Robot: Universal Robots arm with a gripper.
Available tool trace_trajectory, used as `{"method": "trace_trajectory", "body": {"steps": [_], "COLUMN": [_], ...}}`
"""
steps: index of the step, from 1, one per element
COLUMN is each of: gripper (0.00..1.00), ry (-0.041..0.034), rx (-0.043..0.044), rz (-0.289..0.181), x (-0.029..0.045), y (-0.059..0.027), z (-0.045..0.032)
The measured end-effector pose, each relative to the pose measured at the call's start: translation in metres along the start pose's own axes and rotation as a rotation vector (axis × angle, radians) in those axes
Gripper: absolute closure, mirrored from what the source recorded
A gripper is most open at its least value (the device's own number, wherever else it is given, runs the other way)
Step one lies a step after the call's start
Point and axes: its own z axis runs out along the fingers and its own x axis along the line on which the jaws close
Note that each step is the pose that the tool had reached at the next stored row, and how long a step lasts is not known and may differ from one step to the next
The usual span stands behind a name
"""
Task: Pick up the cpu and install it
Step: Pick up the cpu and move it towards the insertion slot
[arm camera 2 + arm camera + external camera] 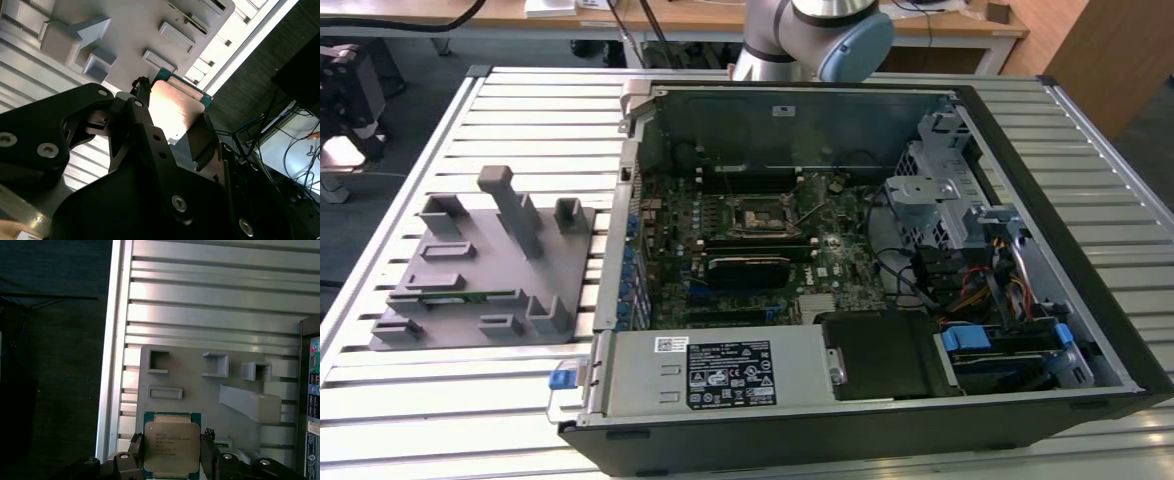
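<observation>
The open computer case [854,440] lay on its side on a slatted metal table [454,400]. Inside the case sat a green motherboard [670,290], with a silver power supply [720,372] along the case's near wall. A grey slotted fixture [467,265] stood beside the case, on the exterior view's left. A wooden desk [720,20] ran beyond the case.

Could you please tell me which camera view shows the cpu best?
The first wrist view: the cpu faces that camera squarely, clamped in the gripper. The second wrist view shows the cpu tilted, under glare.
</observation>
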Motion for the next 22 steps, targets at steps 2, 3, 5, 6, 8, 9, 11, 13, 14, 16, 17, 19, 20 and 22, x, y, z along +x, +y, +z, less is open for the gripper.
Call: {"method": "trace_trajectory", "body": {"steps": [2,3,5,6,8,9,11,13,14,16,17,19,20,22], "gripper": [0.46,0.46,0.46,0.46,0.46,0.46,0.46,0.46,0.46,0.46,0.46,0.46,0.46,0.46], "ry": [-0.0001,-0.0003,-0.0005,-0.0006,-0.0009,-0.0009,-0.0012,-0.0014,-0.0014,-0.0017,-0.0018,-0.0022,-0.0022,-0.0026], "rx": [0.0001,0.0000,0.0000,0.0001,0.0001,0.0001,0.0001,0.0001,0.0002,0.0001,0.0001,0.0001,0.0002,0.0001], "rz": [0.000,0.000,0.000,0.000,0.000,0.000,0.000,0.000,0.000,0.000,0.000,0.000,0.000,0.000], "x": [0.0000,0.0000,-0.0001,-0.0001,-0.0001,-0.0001,-0.0001,-0.0001,-0.0001,-0.0001,-0.0001,-0.0001,-0.0002,-0.0002], "y": [0.0001,0.0001,0.0002,0.0003,0.0004,0.0004,0.0005,0.0006,0.0007,0.0008,0.0008,0.0009,0.0010,0.0011], "z": [-0.0018,-0.0025,-0.0040,-0.0047,-0.0062,-0.0071,-0.0085,-0.0100,-0.0107,-0.0121,-0.0127,-0.0140,-0.0147,-0.0159]}}
